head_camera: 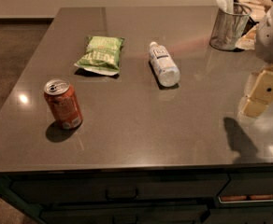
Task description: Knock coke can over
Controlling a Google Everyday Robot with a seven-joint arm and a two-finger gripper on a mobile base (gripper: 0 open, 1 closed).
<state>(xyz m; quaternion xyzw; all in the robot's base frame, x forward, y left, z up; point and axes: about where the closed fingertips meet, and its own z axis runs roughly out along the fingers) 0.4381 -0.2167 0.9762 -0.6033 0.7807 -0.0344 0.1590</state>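
Noted: coke can (63, 103) upright near the tabletop's (141, 134) front-left corner. Gripper (260, 96) over the right edge, well apart from it (jaws open or closed: cannot tell).

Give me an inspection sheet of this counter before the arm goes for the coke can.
Surface: dark grey counter, glossy, with light reflections.
Job's things: coke can standing upright near the front left, not yet knocked over.
Clutter: green chip bag behind the can; clear plastic bottle lying on its side mid-counter; wire mesh cup with napkins, far right.
Grippers: gripper over the counter's right side, well apart from the can.
Cables: nothing seen.
Surroundings: carpet to the left; drawers below the front edge.
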